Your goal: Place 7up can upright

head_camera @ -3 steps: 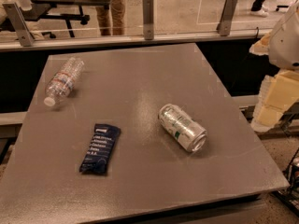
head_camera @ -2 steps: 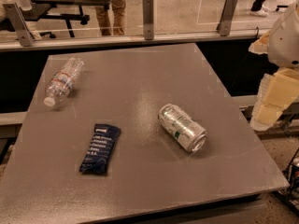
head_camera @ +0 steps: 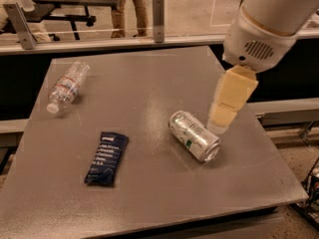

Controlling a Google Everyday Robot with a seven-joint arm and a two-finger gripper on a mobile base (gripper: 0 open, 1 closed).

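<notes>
The 7up can (head_camera: 194, 136), silvery with green markings, lies on its side on the grey table (head_camera: 149, 83), right of centre, its top end pointing to the front right. My gripper (head_camera: 222, 123) hangs from the white arm at the upper right. Its cream-coloured fingers (head_camera: 230, 98) point down, with the tip just above and to the right of the can, close to its near end. It holds nothing.
A clear plastic water bottle (head_camera: 67, 85) lies on its side at the table's far left. A flat dark blue snack bar wrapper (head_camera: 106, 157) lies front left of the can. A rail with posts (head_camera: 158, 11) runs behind the table. The table's right edge is near the gripper.
The arm has swung in from the right edge over the table, and the gripper now hangs beside the can. The can, bottle and wrapper lie as before.
</notes>
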